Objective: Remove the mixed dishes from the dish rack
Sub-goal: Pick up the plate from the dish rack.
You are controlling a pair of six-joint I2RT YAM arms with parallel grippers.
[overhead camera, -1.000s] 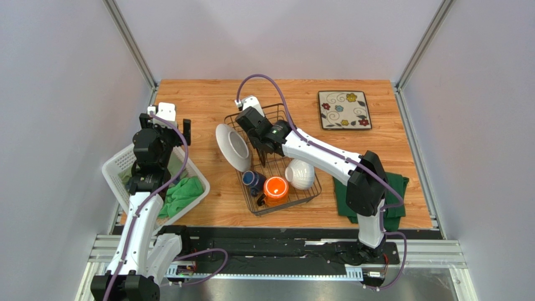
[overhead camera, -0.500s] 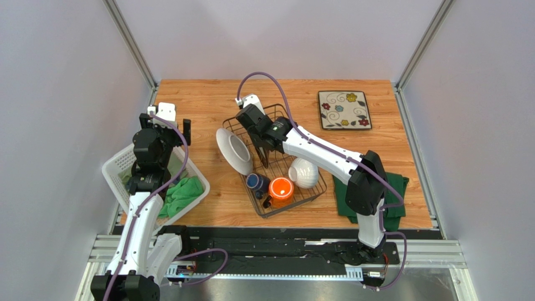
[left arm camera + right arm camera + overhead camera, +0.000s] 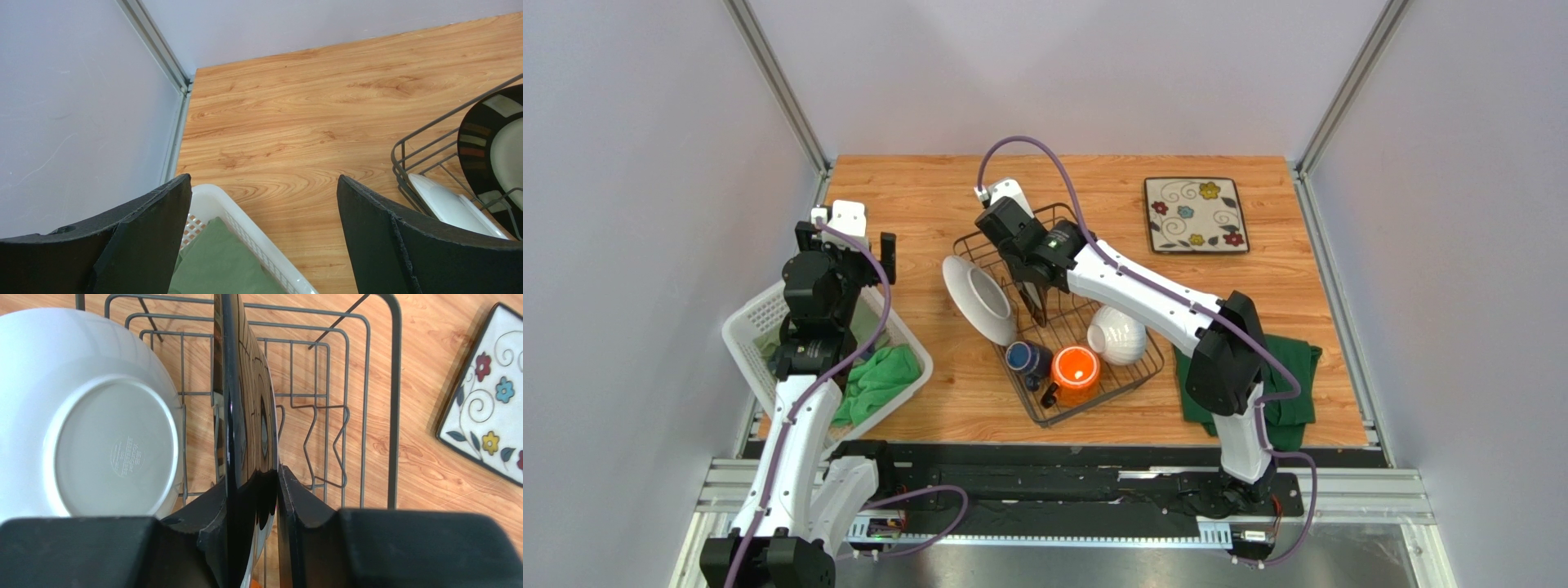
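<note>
**Right end effector (image 3: 253,478) clamped on a dark plate in the rack**

I pinch the rim of the dark glossy plate (image 3: 236,404), which stands on edge between the tines of the black wire dish rack (image 3: 393,386). A round white plate (image 3: 92,416) leans just beside it, crowding one of my fingers. The square floral plate (image 3: 485,416) lies on the desk (image 3: 423,471) outside the rack. My left end effector (image 3: 264,226) hangs spread wide above the white basket (image 3: 233,211).

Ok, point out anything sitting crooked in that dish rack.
The white plate leans far out over the rack's left side instead of standing upright like the dark plate in the right claw. Nothing looks spilled or broken.
</note>
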